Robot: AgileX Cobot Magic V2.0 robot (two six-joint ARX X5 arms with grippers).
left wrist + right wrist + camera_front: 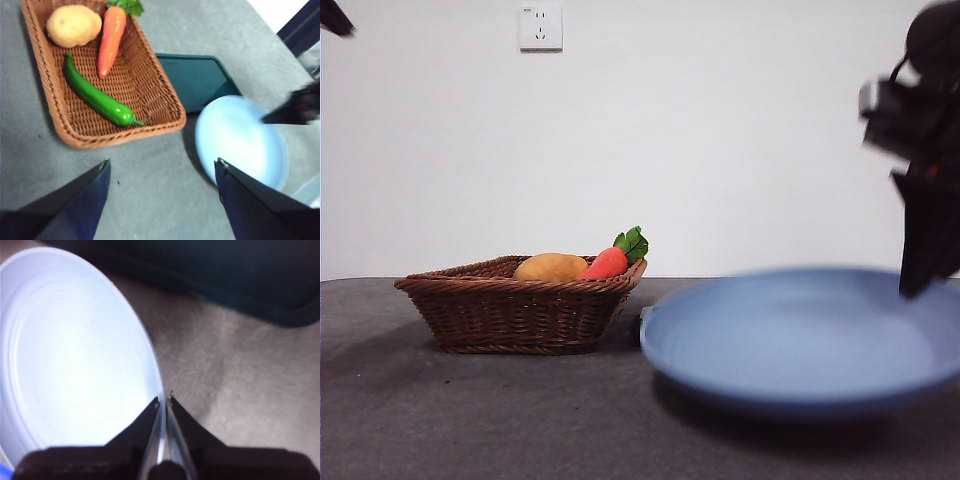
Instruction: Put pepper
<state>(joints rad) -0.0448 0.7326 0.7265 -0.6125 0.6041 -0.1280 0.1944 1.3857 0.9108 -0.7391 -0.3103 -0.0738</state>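
Observation:
The glossy green pepper (97, 97) lies in the wicker basket (120, 134) beside a carrot (111, 37) and a potato (73, 25). In the front view the basket (520, 315) wall hides the pepper. My left gripper (162, 162) hangs open above the bare table, short of the basket. My right gripper (163, 401) is shut on the rim of a light blue plate (75, 355). The same plate (800, 340) looks blurred in the front view, with the right gripper (918, 275) at its far right edge.
A dark teal tray (195, 80) lies between the basket and the plate (240, 142). The right gripper (285, 112) shows as a dark blur over the plate. A moving arm's black tip (335, 18) sits at the top left corner.

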